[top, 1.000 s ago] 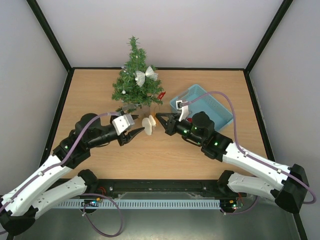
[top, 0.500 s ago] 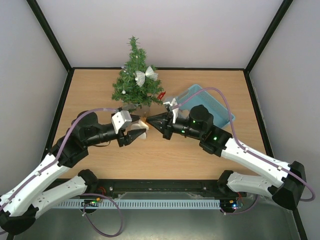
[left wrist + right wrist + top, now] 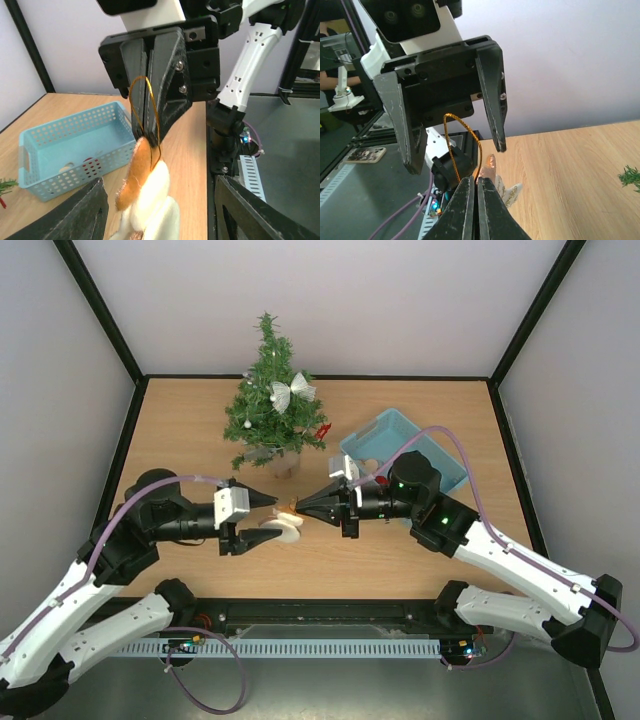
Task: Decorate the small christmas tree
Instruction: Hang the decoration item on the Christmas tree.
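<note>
The right gripper pinches the gold string of a fluffy toy, maybe a bird. The left gripper is open wide around it. The small christmas tree stands far back.

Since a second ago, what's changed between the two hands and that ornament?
The right hand was already beside the left hand and pinches the gold loop of the cream ornament. Both drew toward the near edge, away from the small christmas tree; the left hand's fingers spread a little wider beside the ornament. Tree and blue basket stayed put; the right hand stayed shut.
</note>
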You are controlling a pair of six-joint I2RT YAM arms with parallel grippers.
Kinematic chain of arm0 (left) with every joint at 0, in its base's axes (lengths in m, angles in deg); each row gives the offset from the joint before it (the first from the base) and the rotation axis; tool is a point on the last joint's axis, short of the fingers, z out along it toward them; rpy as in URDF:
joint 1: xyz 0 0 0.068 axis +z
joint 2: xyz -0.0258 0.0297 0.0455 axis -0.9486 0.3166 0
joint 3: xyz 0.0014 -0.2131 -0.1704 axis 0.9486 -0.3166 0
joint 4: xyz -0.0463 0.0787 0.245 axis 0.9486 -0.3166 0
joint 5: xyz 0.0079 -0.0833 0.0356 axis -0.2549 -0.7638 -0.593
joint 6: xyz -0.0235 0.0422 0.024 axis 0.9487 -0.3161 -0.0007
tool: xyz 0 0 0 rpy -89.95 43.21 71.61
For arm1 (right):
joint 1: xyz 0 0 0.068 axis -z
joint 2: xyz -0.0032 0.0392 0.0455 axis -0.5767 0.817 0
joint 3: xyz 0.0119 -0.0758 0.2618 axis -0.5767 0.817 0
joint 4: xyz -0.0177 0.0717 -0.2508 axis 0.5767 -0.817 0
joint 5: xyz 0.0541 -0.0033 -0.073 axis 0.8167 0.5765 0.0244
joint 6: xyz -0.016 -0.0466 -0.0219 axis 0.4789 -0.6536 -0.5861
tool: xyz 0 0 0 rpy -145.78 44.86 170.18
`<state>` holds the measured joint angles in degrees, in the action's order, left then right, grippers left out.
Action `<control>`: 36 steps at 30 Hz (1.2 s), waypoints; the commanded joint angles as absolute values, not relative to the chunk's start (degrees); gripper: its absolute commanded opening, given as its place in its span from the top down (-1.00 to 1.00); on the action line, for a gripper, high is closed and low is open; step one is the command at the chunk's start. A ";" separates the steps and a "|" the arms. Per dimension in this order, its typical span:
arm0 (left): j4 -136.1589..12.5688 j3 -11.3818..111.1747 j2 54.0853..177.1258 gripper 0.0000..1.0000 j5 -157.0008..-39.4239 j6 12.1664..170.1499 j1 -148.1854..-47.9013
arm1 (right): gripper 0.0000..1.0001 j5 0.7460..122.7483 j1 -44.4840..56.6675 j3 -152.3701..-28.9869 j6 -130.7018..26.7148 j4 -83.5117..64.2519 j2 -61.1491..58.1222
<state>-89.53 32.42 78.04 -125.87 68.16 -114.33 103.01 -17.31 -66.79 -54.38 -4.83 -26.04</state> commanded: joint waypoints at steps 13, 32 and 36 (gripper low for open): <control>-89.95 27.76 76.33 0.03 -126.86 64.42 -114.25 | 0.97 110.96 -17.61 -65.97 -54.26 5.63 -27.99; -72.74 21.31 71.24 0.95 -88.38 66.18 -114.26 | 0.15 63.25 -18.26 -58.27 -6.03 16.73 -30.42; -69.45 21.20 72.86 0.95 -81.25 66.72 -114.29 | 0.15 55.80 -24.19 -63.03 -6.07 15.34 -25.04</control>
<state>-76.56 21.45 71.90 -92.96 65.86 -114.33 65.88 -19.43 -58.83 -12.61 13.16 -29.03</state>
